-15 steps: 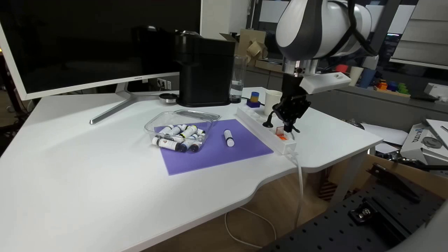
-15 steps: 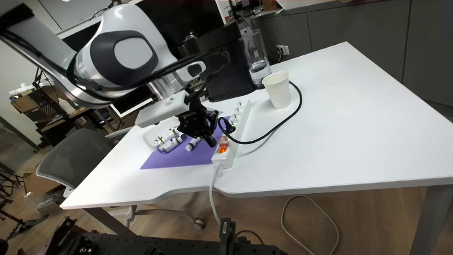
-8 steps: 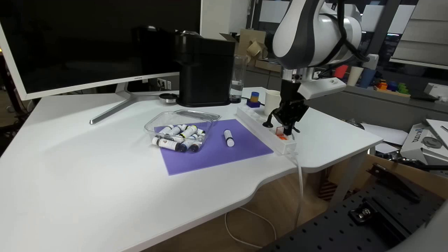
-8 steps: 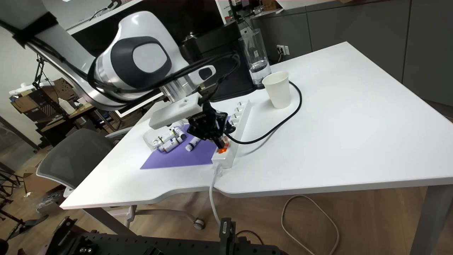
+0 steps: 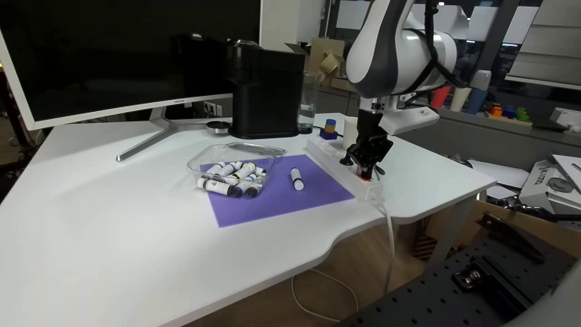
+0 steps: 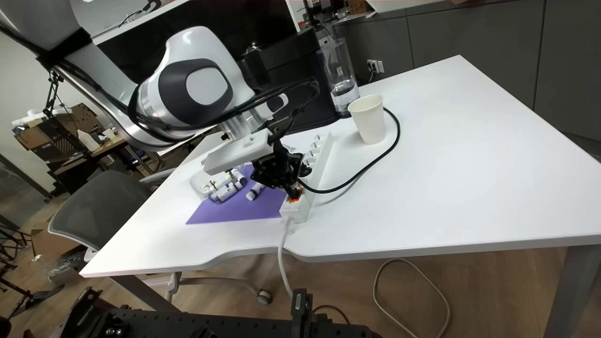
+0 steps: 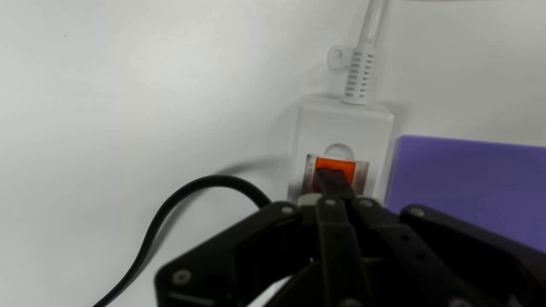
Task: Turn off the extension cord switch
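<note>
The white extension cord strip [image 5: 333,164] lies on the table, and it also shows in an exterior view [image 6: 300,213] and the wrist view [image 7: 345,128]. Its orange switch [image 7: 349,165] sits near the cord end, inside a clear frame. My gripper [image 7: 335,174] points down with its fingers together and nothing between them. Its fingertips are over the switch, seemingly touching it, and hide its lower part. In both exterior views the gripper [image 5: 366,175] [image 6: 294,193] covers most of the switch; only an orange edge [image 6: 293,200] shows. I cannot tell whether it is lit.
A black plug [image 6: 306,171] with a looping black cable [image 6: 375,162] stands in the strip beside my gripper. A paper cup [image 6: 368,119] is behind. A purple sheet [image 5: 290,204] with a loose bottle [image 5: 297,179] and a clear container [image 5: 204,156] of bottles lies alongside.
My gripper has moved down and across from above and beside the strip onto the orange switch, stayed shut, and now covers most of it.
</note>
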You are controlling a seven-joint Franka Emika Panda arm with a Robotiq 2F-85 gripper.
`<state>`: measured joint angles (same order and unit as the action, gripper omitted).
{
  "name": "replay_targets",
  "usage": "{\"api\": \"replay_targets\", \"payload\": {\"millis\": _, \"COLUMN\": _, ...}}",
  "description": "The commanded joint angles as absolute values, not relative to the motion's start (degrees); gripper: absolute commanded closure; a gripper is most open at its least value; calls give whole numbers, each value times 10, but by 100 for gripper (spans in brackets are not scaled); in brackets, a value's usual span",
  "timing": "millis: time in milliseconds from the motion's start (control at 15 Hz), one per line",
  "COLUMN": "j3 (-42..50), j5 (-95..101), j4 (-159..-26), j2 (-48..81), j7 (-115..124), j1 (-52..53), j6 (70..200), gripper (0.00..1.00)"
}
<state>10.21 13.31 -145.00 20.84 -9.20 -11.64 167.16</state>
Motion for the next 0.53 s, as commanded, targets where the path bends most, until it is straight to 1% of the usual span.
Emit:
{"api": "replay_targets", "payload": {"millis": 0, "j3": 98, "j5": 118, "j4": -1440, "j2": 219, "j7": -98, "j1": -113, "j6": 1680, "gripper": 100}}
{"api": "replay_targets", "payload": {"millis": 200, "j3": 112, "j5": 121, "j4": -1436, "j2": 228, "j7": -82, "j1": -98, "j6": 1675, "gripper": 100}}
{"api": "replay_targets", "payload": {"millis": 467, "j3": 150, "j5": 131, "j4": -1435, "j2": 241, "j7": -18, "j1": -43, "j6": 1680, "gripper": 100}}
